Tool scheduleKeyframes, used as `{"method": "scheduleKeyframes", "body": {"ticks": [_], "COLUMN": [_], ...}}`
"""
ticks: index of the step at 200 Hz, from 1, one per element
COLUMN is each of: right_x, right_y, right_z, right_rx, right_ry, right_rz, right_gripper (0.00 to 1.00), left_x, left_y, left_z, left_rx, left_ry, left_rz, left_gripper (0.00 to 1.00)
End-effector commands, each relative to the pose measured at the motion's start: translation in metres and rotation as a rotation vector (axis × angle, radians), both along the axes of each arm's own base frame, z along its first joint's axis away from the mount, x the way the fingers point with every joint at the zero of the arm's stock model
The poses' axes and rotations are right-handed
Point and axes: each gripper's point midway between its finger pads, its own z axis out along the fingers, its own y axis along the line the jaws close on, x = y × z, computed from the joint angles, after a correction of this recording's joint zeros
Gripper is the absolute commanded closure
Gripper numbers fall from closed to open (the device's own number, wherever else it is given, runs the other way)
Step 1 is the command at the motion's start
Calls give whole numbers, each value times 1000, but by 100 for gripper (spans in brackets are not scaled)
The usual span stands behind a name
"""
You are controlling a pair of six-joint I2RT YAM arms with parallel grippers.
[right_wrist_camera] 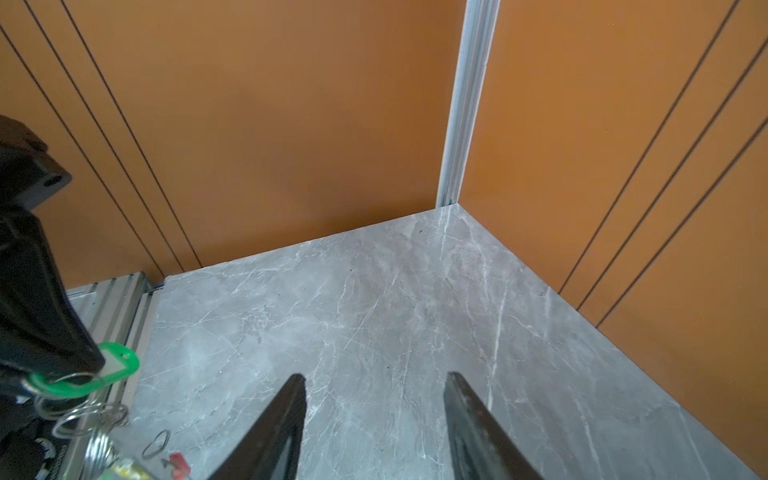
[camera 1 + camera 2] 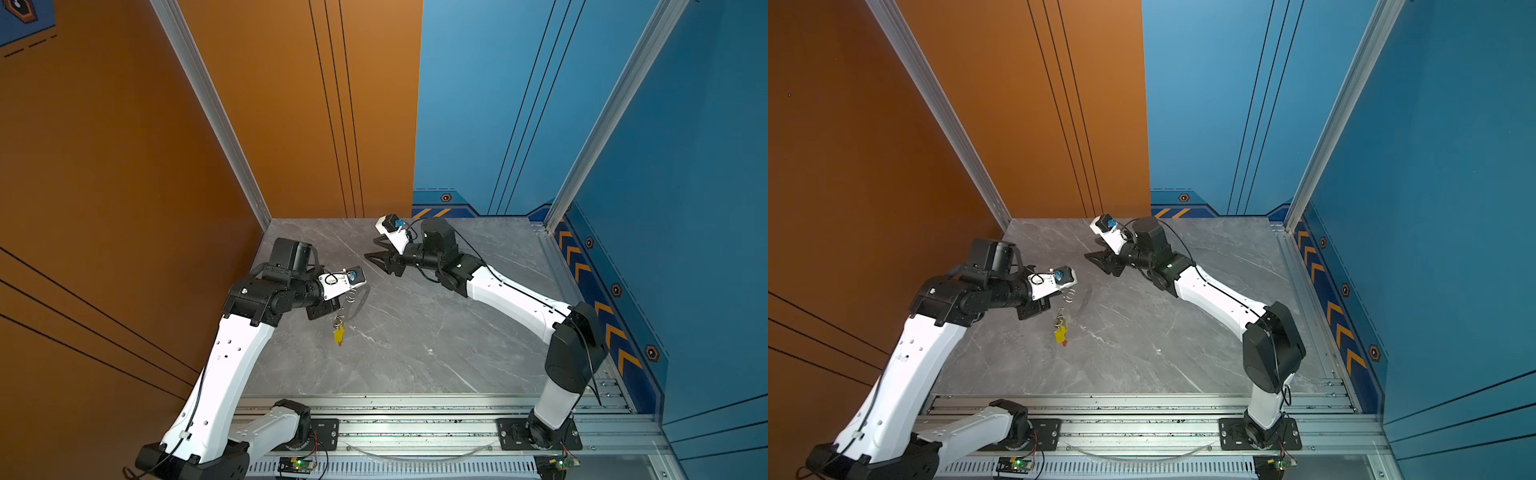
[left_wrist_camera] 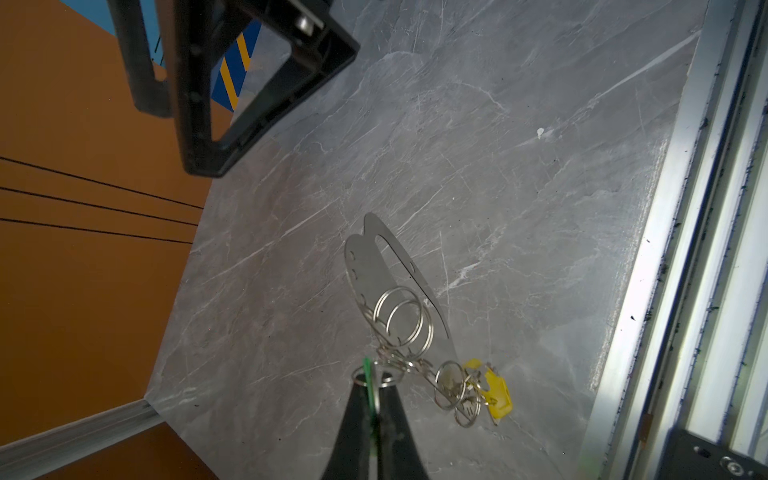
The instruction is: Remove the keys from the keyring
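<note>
Nearest: yellow plastic tag (image 2: pixel 338 333) with small metal keys, bunched. Next, left gripper (image 3: pixel 374 380) clamped on green plastic tag (image 1: pixel 114 365). Silver wire rings (image 3: pixel 401 318) join it to flat grey oval keyring plate (image 3: pixel 370 270); contact with grey marble table (image 2: pixel 415 340) cannot be told. Judged light, stiff, slick, free-swinging: grip plate at bare end. Red tag (image 1: pixel 179 462) plain in right wrist view. Farthest: right gripper (image 2: pixel 376 257), jaws apart, empty.

green tag (image 1: pixel 113 366); yellow tag (image 3: pixel 497 394); grey marbled table (image 2: pixel 419 336); orange wall (image 2: pixel 104 166); blue wall (image 2: pixel 685 166).
</note>
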Motion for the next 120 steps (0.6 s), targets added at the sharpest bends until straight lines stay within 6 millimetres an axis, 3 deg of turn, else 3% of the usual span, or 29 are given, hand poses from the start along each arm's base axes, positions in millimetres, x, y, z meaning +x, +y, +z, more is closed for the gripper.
{"method": "scheduleKeyframes", "body": {"ticks": [1, 55, 86, 120], "right_x": [-17, -45, -61, -69], "right_y": [14, 28, 25, 22], "right_z": [-15, -32, -37, -33], "right_rx": [-34, -100, -126, -120], "right_ry": [72, 158, 168, 153], "right_rz": [126, 295, 330, 329], "right_gripper": [46, 48, 48, 48], "left_x": [9, 32, 45, 46], "left_y": [-1, 7, 8, 7], "left_z": [3, 4, 14, 17], "left_rx": [67, 166, 195, 203], "left_ry": [-92, -230, -321, -355], "left_rz": [-66, -64, -64, -73], "left_gripper": [100, 100, 100, 100]}}
